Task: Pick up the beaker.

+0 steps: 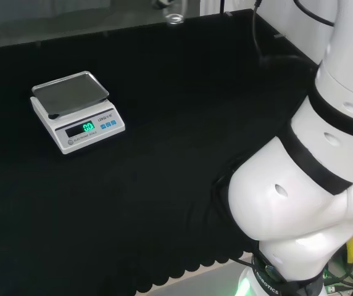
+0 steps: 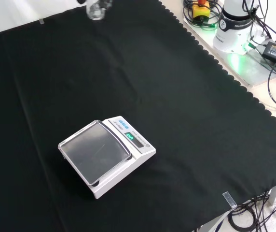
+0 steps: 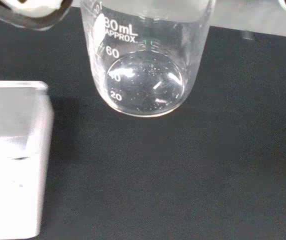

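A clear glass beaker (image 1: 175,18) with printed volume marks hangs at the top edge of the head view, above the cloth's far side. The front view has the beaker (image 2: 95,9) at its top edge, again off the cloth. Close up in the wrist view, the beaker (image 3: 145,75) is upright and empty, and black cloth shows beneath its base. A blurred white part of the hand (image 3: 28,9) with a dark rim lies against the beaker's side. A small piece of the hand (image 1: 160,4) shows just left of the beaker in the head view.
A white digital scale (image 1: 78,111) with a lit green display stands on the cloth, and the front view has the scale (image 2: 106,154) low in the middle. Its pan (image 3: 13,160) lies left of the beaker in the wrist view. The arm's links (image 1: 312,185) stand at the right. Cables and a yellow box (image 2: 200,9) lie beyond the cloth's scalloped edge.
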### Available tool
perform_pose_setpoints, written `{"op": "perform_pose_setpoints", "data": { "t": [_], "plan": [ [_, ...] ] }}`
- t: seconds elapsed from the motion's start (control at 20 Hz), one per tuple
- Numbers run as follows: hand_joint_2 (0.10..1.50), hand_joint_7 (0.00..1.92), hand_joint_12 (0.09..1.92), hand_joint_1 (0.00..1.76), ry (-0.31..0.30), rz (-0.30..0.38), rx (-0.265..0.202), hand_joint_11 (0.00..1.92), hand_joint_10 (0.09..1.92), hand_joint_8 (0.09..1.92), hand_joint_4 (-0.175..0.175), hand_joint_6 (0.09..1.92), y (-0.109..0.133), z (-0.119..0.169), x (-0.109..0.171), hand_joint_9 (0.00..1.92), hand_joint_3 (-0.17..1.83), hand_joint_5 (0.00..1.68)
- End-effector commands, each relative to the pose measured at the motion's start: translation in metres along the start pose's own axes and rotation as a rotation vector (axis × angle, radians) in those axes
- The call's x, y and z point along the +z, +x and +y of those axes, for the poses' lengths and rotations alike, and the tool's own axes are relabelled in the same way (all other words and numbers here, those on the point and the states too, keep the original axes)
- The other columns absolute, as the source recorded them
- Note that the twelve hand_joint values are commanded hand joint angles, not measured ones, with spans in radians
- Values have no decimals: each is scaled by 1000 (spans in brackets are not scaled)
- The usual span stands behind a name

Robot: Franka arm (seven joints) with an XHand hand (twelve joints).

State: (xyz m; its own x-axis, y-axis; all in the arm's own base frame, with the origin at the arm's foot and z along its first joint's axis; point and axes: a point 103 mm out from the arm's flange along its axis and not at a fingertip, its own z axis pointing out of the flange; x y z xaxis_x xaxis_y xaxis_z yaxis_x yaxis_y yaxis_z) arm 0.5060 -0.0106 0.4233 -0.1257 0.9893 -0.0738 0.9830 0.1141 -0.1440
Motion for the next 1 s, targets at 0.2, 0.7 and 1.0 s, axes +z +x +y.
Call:
{"op": "perform_pose_setpoints", "data": {
  "t": [0.2,0.7,1.0],
  "plan": [
    [682,1620,701,1186,-5,-23,-178,1563,222,563,-175,849,117,-29,-9,1920,702,1182],
    [679,1623,703,1186,24,-27,-293,1561,238,563,-175,855,190,-11,10,1920,708,1180],
    [677,1624,705,1186,29,-28,-317,1559,248,564,-175,857,212,-5,10,1920,713,1180]
  ]
}}
